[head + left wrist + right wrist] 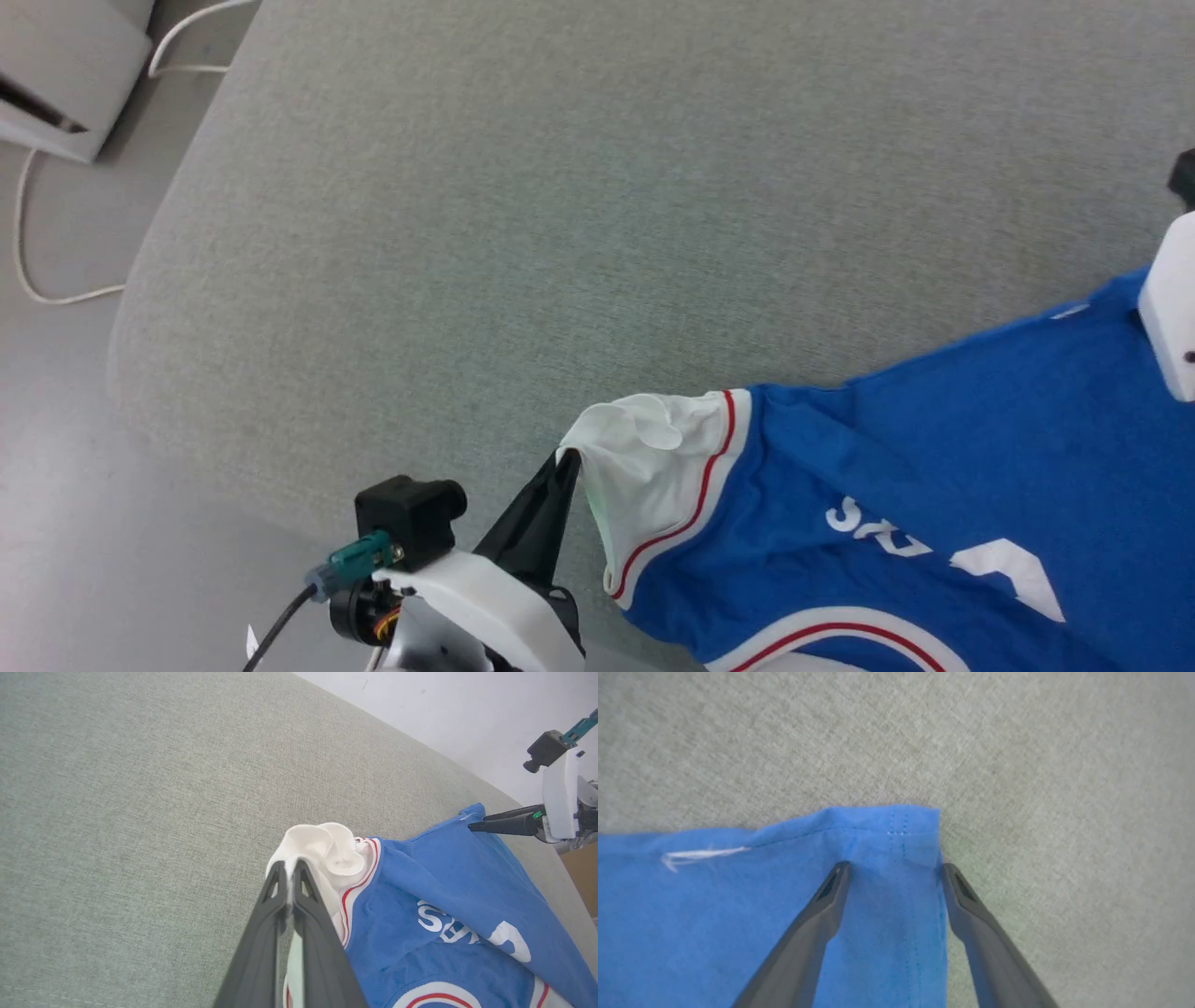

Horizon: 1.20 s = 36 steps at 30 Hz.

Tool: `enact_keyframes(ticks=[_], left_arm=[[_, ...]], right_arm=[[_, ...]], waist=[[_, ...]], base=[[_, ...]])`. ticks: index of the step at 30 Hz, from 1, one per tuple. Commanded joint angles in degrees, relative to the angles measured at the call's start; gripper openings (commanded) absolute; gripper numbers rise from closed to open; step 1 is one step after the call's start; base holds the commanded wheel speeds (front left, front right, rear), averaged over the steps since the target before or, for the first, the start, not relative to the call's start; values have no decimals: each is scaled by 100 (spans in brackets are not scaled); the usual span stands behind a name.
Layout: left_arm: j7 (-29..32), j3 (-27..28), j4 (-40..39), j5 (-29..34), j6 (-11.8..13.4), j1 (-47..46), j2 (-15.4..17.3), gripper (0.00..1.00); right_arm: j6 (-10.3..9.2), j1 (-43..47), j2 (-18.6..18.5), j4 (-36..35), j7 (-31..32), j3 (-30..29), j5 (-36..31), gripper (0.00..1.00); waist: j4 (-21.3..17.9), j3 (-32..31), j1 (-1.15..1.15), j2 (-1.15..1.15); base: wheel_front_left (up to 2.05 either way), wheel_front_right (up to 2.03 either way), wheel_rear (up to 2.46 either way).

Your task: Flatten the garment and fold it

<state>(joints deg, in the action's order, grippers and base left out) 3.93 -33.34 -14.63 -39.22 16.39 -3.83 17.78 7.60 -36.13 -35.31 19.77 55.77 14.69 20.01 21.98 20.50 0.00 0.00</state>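
Shirt [934, 467] sleeve, white with red trim, is pinched and bunched between the closed jaws of the left gripper [289, 864]. The right gripper [895, 868] stands with jaws wide apart, holding nothing, one finger over the blue hem corner, the other just off its edge. The blue body lies spread on a grey cushion [560, 187].

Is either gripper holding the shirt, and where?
The left gripper is shut on the white sleeve of the garment; the right gripper stands open over its blue hem corner, holding nothing.
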Motion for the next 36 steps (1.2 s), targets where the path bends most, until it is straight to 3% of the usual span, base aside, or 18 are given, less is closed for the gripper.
enact_keyframes(ticks=[1,2,3,4,5,17,25,36], left_arm=[[-44,-14,47,26,-76,-100,-49,0],[-52,-19,68,21,-84,-104,-56,0],[-59,-20,89,15,-92,-106,-58,0],[-63,-16,108,7,-97,-107,-57,0],[-66,-9,130,-1,-100,-109,-53,0],[-105,337,79,33,19,-82,327,0],[-345,982,-557,315,141,-520,825,0],[-245,1827,-1217,456,126,-1620,1434,0]], right_arm=[[-11,8,-32,203,-25,144,-18,100],[-11,41,-51,304,-16,218,28,100],[-11,73,-73,390,-10,284,72,49],[-11,97,-100,456,-28,341,102,9],[-11,118,-123,509,-74,398,133,0],[-11,-202,-49,593,-1595,463,506,0],[-11,-490,-196,-278,-2830,491,779,0],[-11,-753,-219,-1562,-3256,163,910,0]], waist=[[209,187,0,0],[220,185,0,0],[226,178,0,0],[226,168,0,0],[221,142,0,0],[-447,-764,0,0],[-1165,-1522,0,0],[-1923,-2114,0,0]], base=[[0,0,0],[0,0,0],[0,0,0],[0,0,0],[0,0,0],[0,0,0],[0,0,0],[0,0,0]])
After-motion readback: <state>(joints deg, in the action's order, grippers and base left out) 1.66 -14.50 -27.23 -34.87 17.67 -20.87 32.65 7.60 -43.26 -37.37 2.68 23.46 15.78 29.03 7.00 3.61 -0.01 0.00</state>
